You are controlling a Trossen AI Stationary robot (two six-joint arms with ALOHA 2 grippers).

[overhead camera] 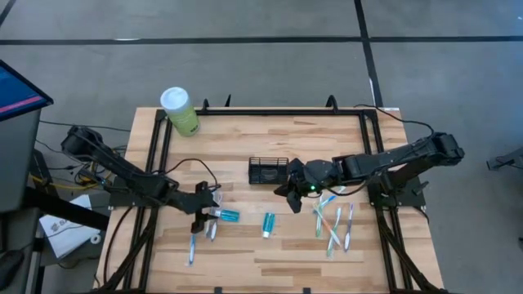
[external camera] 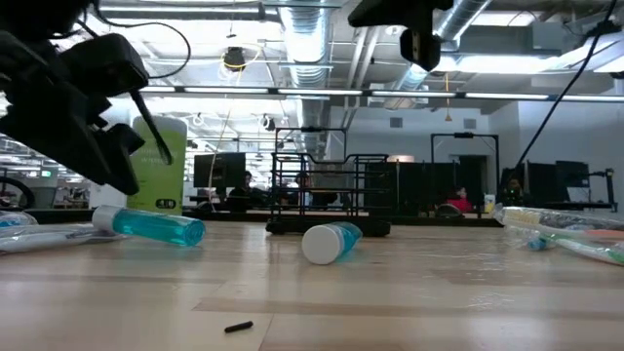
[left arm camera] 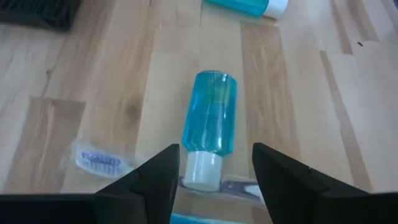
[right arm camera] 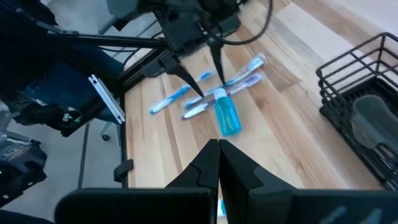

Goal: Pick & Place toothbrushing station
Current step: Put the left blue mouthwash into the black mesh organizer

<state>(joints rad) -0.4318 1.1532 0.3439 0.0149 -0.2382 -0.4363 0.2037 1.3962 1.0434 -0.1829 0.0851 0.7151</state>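
Left gripper [left arm camera: 214,171] open, fingers [left arm camera: 161,177] spread to either side of a white cap, no grip on it. Just ahead, blue bottle [left arm camera: 210,118] lying flat on the wooden table [overhead camera: 245,253], cap end nearest. Beside the cap, toothbrushes [overhead camera: 202,233], one bristle head [left arm camera: 99,162] showing. Farther out, a second blue bottle [overhead camera: 268,223].

Right gripper [right arm camera: 217,158] shut, fingers pressed together, holding nothing. Right beside it, toothbrushing station [overhead camera: 268,170], upright, empty wire compartments. On the other side, more toothbrushes [overhead camera: 335,224]. Far corner: green canister [overhead camera: 180,110].
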